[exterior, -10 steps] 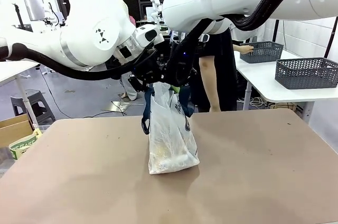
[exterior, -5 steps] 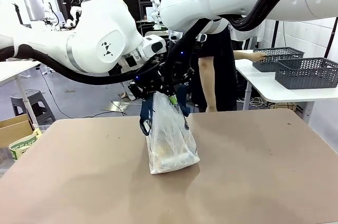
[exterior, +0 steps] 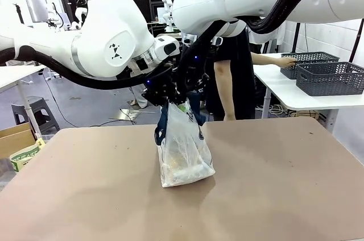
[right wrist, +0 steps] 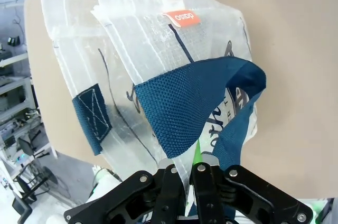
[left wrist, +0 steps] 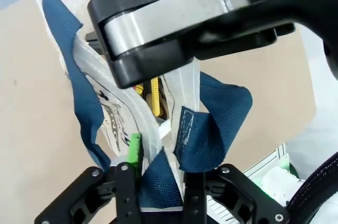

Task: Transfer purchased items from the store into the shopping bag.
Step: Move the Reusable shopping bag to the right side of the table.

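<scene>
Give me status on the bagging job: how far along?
Looks late-stage. Done: yellowish goods sit inside the shopping bag, which stands on the table. In hand: left gripper and right gripper are both clamped on the bag's top edge by its navy handles. Left: no loose items visible on the table; probably just release.

Both arms: glossy white rounded housings with black corrugated cable conduits. Left arm carries black triangular markings; right arm carries "FRANKA" lettering. Black two-finger left tool (left wrist: 156, 184) and right tool (right wrist: 186, 182): green pads, silver screws.
</scene>
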{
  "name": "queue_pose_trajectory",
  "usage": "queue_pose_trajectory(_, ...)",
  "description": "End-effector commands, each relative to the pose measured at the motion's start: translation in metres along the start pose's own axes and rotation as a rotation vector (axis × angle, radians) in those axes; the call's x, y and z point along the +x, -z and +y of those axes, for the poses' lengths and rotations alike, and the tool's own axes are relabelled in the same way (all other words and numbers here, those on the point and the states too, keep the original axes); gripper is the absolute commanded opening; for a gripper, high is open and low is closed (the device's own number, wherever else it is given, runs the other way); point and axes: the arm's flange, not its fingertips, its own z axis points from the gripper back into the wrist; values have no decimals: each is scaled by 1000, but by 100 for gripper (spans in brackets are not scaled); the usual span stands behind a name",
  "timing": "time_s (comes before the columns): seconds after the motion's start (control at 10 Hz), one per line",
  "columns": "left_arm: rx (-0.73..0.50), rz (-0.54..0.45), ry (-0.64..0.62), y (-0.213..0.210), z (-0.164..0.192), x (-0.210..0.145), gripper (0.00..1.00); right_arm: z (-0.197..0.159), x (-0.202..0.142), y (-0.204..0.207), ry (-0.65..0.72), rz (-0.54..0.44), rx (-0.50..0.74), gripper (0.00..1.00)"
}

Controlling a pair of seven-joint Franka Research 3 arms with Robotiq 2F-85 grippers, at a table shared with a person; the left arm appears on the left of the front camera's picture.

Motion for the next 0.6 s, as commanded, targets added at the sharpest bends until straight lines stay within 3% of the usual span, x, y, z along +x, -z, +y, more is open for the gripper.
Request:
queue_pose_trajectory(0.0,12,-18,15,-5,0,-3,0,1,0,-5,16,5,57,0)
queue_pose_trajectory(0.5,8,-24,33,-11,4,-5,0,-6,-5,-5,-21,2,43,0)
